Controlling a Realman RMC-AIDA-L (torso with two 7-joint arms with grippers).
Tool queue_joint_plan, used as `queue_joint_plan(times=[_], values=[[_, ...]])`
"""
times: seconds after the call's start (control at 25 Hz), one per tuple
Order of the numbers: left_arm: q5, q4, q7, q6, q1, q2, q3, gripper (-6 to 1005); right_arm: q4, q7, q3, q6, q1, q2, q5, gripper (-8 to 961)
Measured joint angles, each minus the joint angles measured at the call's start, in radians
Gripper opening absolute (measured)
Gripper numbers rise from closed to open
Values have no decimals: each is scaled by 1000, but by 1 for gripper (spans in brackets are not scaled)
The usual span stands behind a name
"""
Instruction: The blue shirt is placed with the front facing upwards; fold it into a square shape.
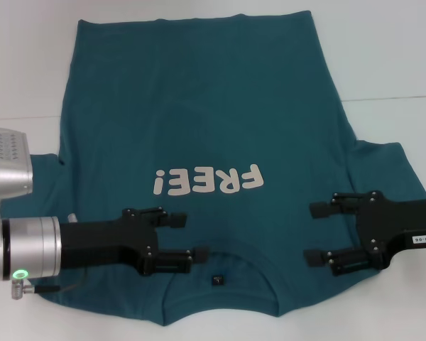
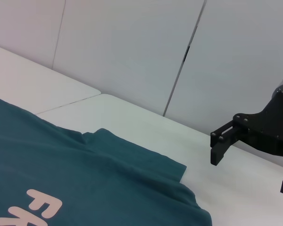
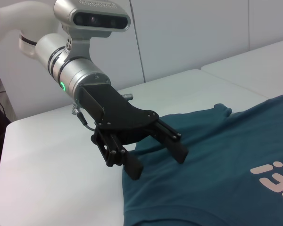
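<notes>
Head view: shirt [image 1: 220, 128] lies flat, print up, on the desk [image 1: 397, 57]; left hand [image 1: 176, 241] and right hand [image 1: 321, 234] hover open over its collar end.

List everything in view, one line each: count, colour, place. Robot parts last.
blue shirt: one, dark teal, spread flat on the table, front up, collar toward the robot.
"FREE!" print: one, pale pinkish-white, on the shirt's chest.
neck label: one, dark, inside the collar.
table: one, white, under the shirt.
wall panels: pale grey, behind the table.
left gripper: one, black, open, over the shirt beside the collar.
right gripper: one, black, open, over the shirt's other shoulder.
</notes>
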Motion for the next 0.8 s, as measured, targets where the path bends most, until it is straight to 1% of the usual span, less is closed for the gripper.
queue_joint_plan(times=[0.4,0.52,0.6,0.8], values=[[0,-2,-1,0,2,0,0,858,1,-1,0,0,1,0,0,939],[0,-31,-1,-1,14,0,-3,858,1,-1,0,0,1,0,0,939],[0,-82,-15,-15,40,1,-33,858,1,-1,0,0,-1,0,0,938],[0,-207,-112,-68,114,3,-168,857,6,-1,4,0,-4,0,0,938]])
